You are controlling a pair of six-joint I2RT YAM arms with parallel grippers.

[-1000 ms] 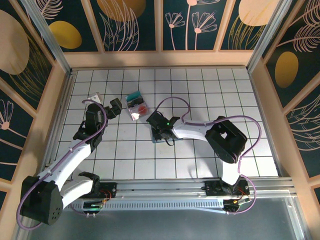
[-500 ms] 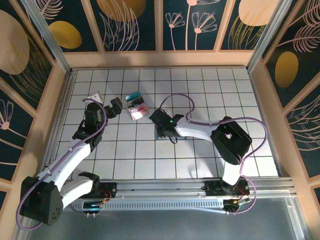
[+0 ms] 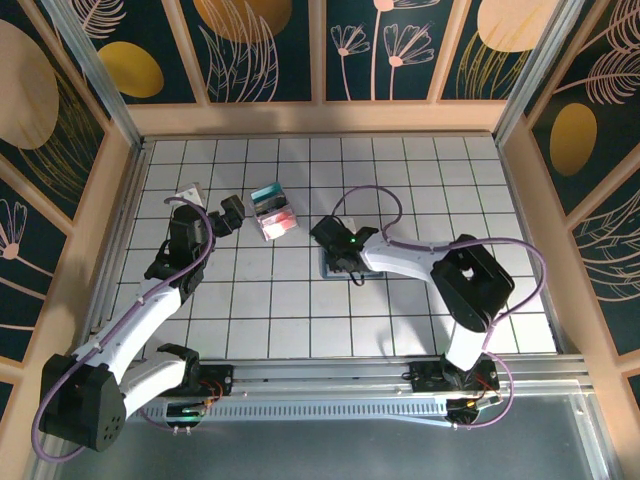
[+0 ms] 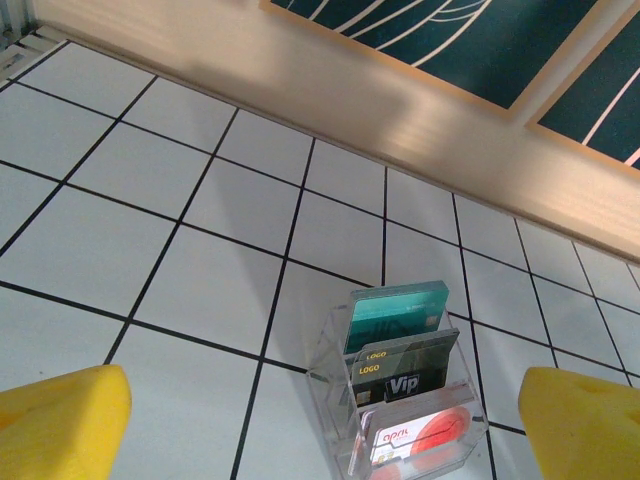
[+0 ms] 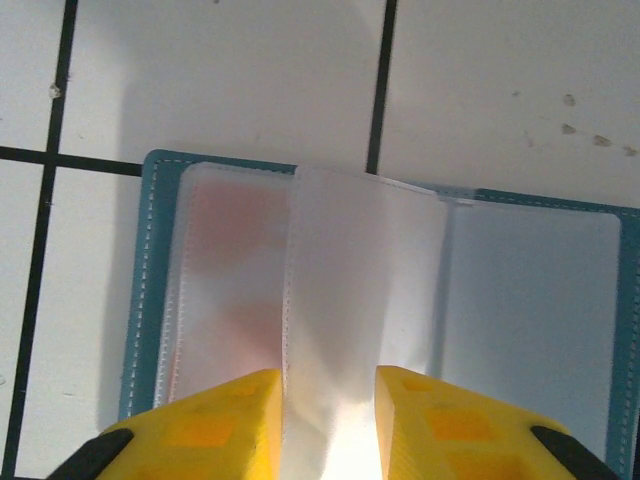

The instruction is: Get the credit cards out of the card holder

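The right gripper [image 3: 336, 256] has slid toward the right of the tiled table [image 3: 400, 180] since a second ago, and the card holder [image 5: 530, 300] under it has shifted the same way; the arm's elbow has swung rightward too. The left gripper [image 3: 232, 212] and the clear stand [image 4: 335, 385] in front of it sit where they were.

The credit cards [image 3: 273, 212] stand upright in the stand's three tiers, left of the holder, their long edges level and their faces toward the left wrist camera. The teal card [image 4: 395, 312] is at the back. The black card [image 4: 405, 372] in the middle reads "LOGO" twice in yellow and "VIP" in white. The red-pink card [image 4: 425, 440] in front reads "april".

The holder lies flat and open near the table's middle, pale inside up, its long axis across the right wrist view and its spine running away from the camera. A pinkish tint shows through its left pocket.

The right jaws are parted a little, with a clear pocket leaf rising in the gap and nothing visibly pinched. The left fingertips [image 4: 60, 415] are spread wide and hold nothing.
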